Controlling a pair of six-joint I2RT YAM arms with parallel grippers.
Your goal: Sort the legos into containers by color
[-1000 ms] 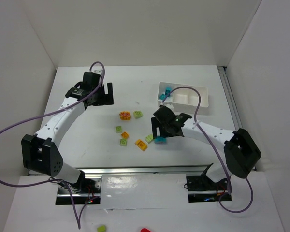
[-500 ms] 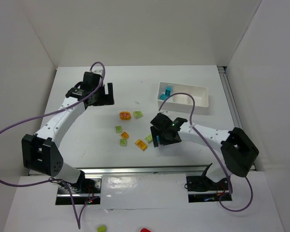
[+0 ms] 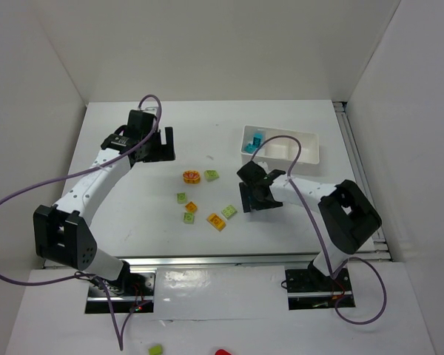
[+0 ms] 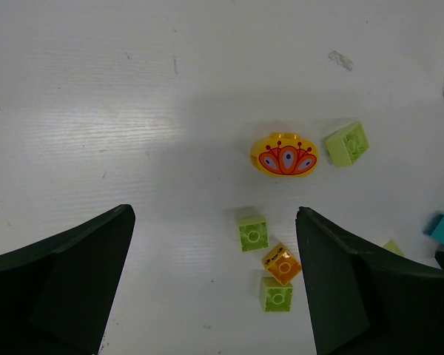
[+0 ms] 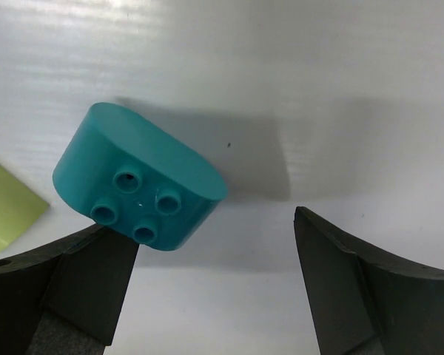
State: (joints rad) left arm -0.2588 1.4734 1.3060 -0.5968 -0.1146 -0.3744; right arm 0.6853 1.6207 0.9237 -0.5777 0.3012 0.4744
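In the right wrist view a cyan lego lies studs-up against the tip of my left finger. A wide gap separates it from the other finger, so my right gripper is open around it. From above, that gripper hides the brick. The white tray at the back right has cyan legos in its left compartment. My left gripper hangs open over bare table. Ahead of it lie a yellow-orange oval piece, green legos and an orange lego.
Loose on the table between the arms are green legos and orange ones. White walls close in the table at the back and both sides. A metal rail runs along the near edge.
My right gripper has moved back and right toward the tray, its jaws slightly narrower. The cyan lego seen at its near side before is now hidden from above. The left arm has not moved.
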